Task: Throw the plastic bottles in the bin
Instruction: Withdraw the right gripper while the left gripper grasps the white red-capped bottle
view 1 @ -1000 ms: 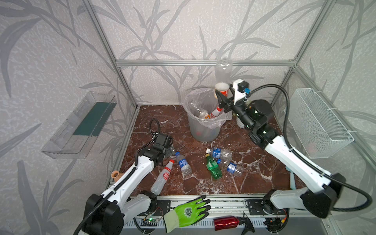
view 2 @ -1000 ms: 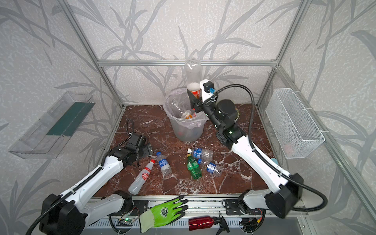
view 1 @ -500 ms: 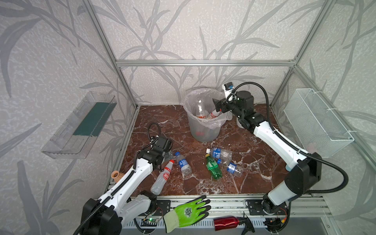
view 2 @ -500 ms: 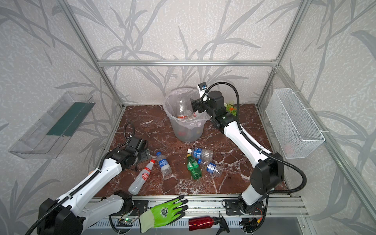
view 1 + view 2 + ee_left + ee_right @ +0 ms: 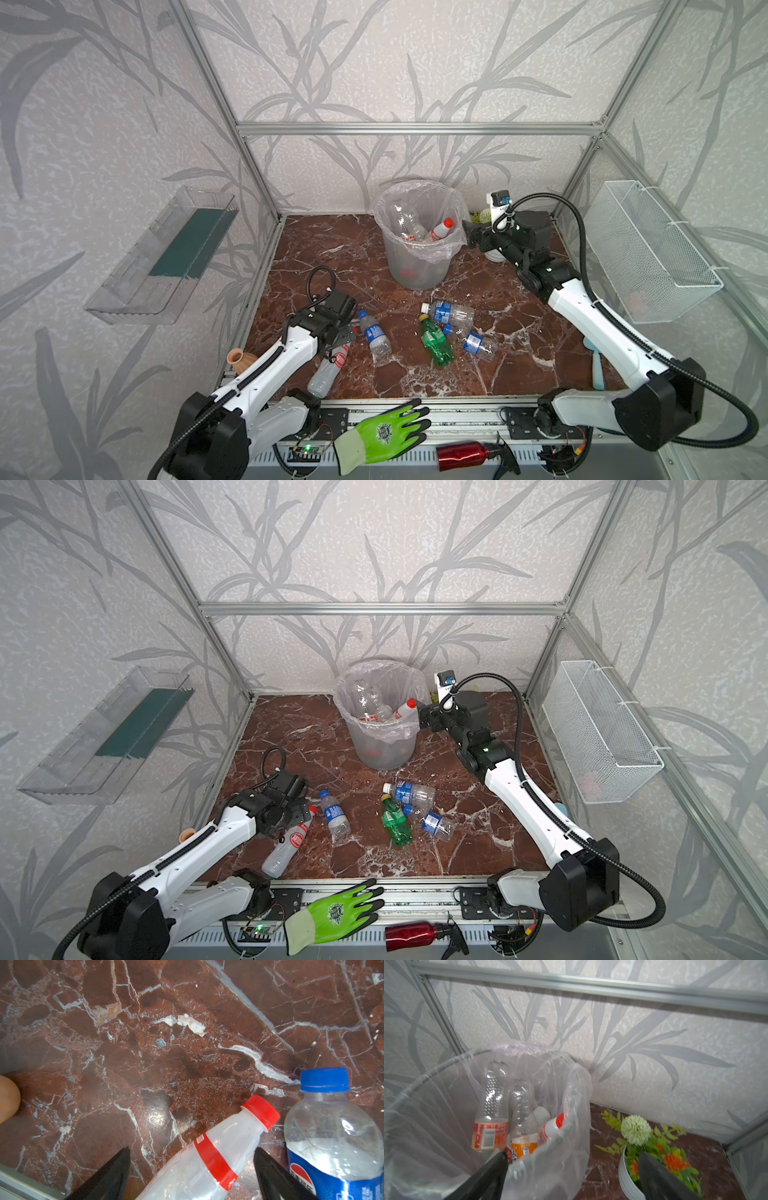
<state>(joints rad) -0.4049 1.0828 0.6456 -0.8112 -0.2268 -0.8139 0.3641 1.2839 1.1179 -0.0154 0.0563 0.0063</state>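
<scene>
Red-capped bottle [image 5: 228, 1138] between widely spread left gripper [image 5: 191, 1148], right gripper [image 5: 573, 1153] spread, empty

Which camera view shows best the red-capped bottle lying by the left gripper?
The left wrist view: the red-capped bottle is close, cap and label clear, within the open left gripper. Both top views show it small. The right wrist view misses it.
</scene>
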